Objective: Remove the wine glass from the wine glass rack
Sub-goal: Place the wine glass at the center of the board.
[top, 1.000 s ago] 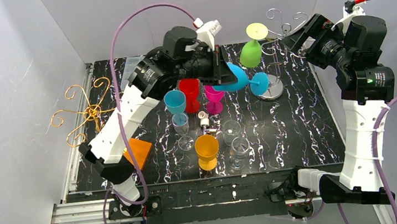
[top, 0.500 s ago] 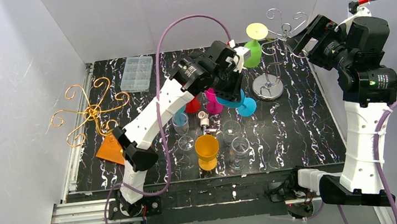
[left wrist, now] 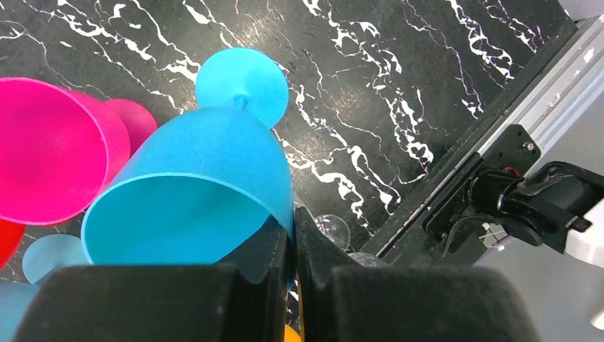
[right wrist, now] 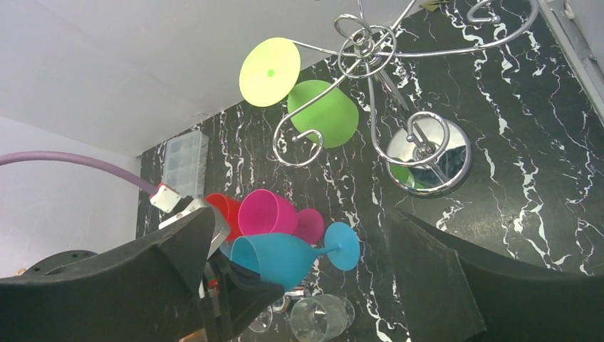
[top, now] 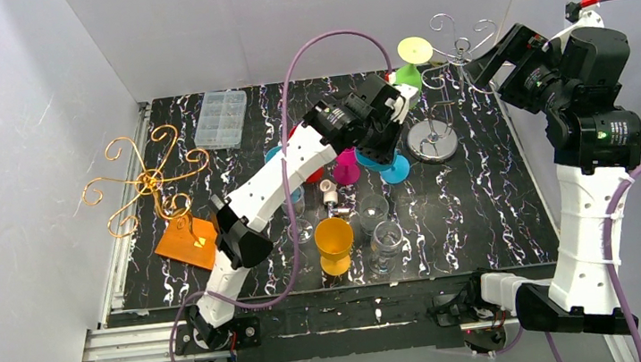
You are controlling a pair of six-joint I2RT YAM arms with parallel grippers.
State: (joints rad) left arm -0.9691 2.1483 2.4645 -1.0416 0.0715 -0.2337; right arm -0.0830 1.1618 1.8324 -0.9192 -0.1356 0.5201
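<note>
We see a black marbled table (top: 482,209) bearing a plastic box (top: 221,120), an orange glass (top: 334,241), clear glasses (top: 374,211), a magenta glass (top: 346,171) and a chrome rack (top: 434,144).

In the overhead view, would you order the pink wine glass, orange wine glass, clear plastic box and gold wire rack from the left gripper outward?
1. Pink wine glass, beside left gripper.
2. Orange wine glass, front centre.
3. Clear plastic box, back left.
4. Gold wire rack, far left.
</note>
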